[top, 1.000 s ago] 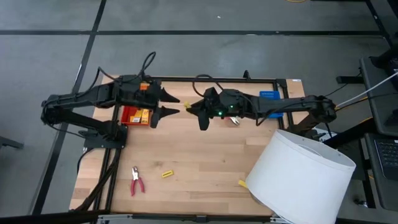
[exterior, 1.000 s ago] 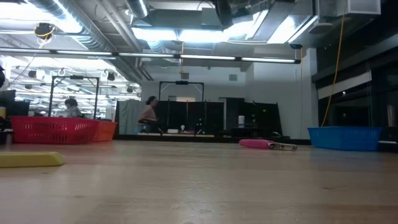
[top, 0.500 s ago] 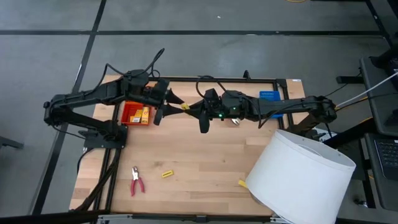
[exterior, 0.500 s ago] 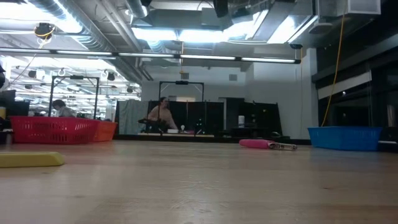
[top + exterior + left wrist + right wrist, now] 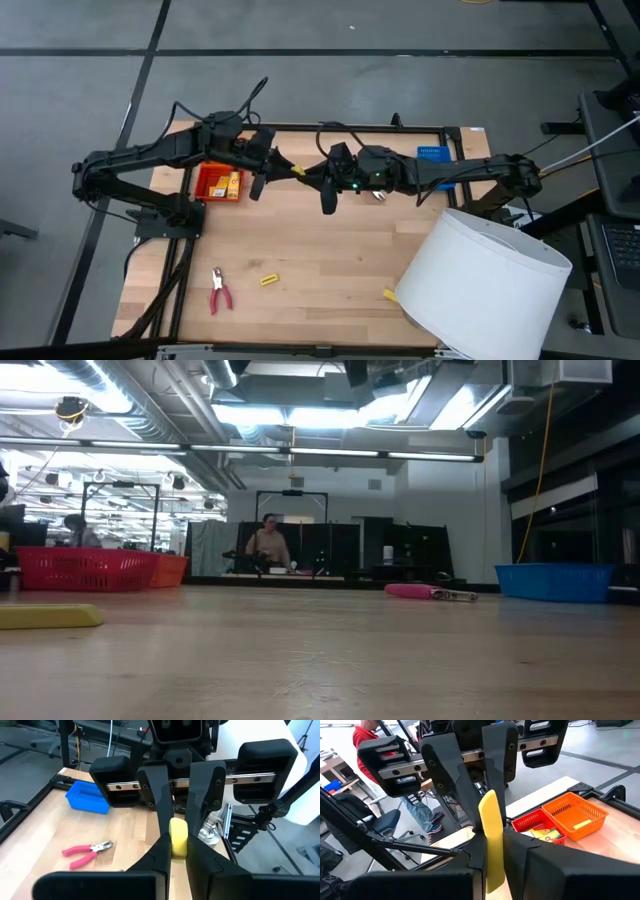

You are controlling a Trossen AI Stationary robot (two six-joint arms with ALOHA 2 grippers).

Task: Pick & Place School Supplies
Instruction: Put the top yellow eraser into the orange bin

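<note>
A small yellow block [image 5: 297, 170] hangs in the air over the far middle of the table, between my two grippers, which meet tip to tip. My left gripper [image 5: 289, 168] reaches in from the left and is shut on it. My right gripper [image 5: 305, 173] reaches in from the right and is also shut on it. Red-handled pliers [image 5: 218, 291] and two more yellow blocks [image 5: 268, 279] [image 5: 389, 294] lie flat on the near part of the table. A second pair of pliers [image 5: 378, 194] lies under the right arm. My left gripper pinches one end of the yellow block [image 5: 178, 851] between its two fingers, coming level from the table's left. The block is lifted clear of the table. My right gripper pinches the block's other end [image 5: 491, 851] between its two fingers, level from the table's right. The block sticks out beyond its fingertips toward the left gripper.
An orange tray [image 5: 205, 186] holding yellow packs stands at the far left, a blue tray [image 5: 435, 154] at the far right. A big white cylinder [image 5: 485, 282] covers the near right corner. People move in the room behind the table.
My left gripper has gone toward the table's right edge, up to the right gripper, and its wide-open fingers have shut on the yellow block that the right gripper holds out. The right gripper and the block have kept still.
</note>
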